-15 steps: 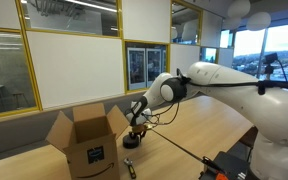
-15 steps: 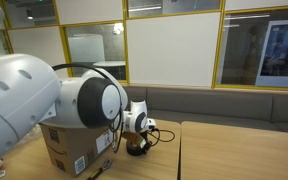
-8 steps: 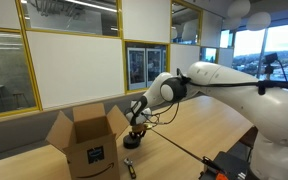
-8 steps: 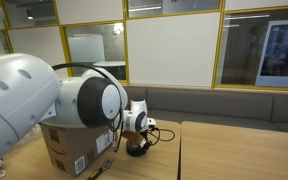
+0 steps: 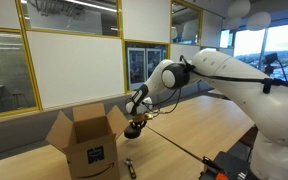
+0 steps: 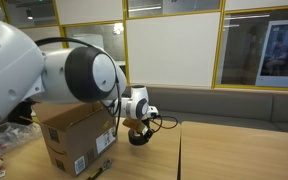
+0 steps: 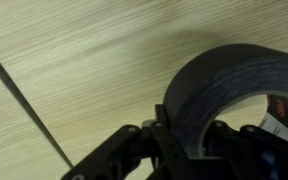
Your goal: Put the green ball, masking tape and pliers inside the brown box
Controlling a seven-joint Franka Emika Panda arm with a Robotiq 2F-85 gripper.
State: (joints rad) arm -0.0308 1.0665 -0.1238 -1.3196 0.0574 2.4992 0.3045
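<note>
My gripper (image 5: 134, 122) is shut on the masking tape (image 5: 132, 131), a dark round roll, and holds it above the wooden table just beside the brown box (image 5: 84, 145). Both exterior views show this; the tape (image 6: 137, 137) hangs under the gripper (image 6: 136, 124) next to the box (image 6: 72, 140). In the wrist view the fingers (image 7: 189, 140) clamp the roll's wall (image 7: 234, 85). The pliers lie on the table in front of the box. The box's flaps stand open. The green ball is not in view.
A thin dark gap (image 7: 29, 100) runs across the wooden table (image 5: 194, 135). Glass partition walls stand behind the table. A black device (image 5: 229, 165) sits at the near table edge.
The gripper has risen with the masking tape, lifting it off the table. The arm's elbow has moved up as well.
</note>
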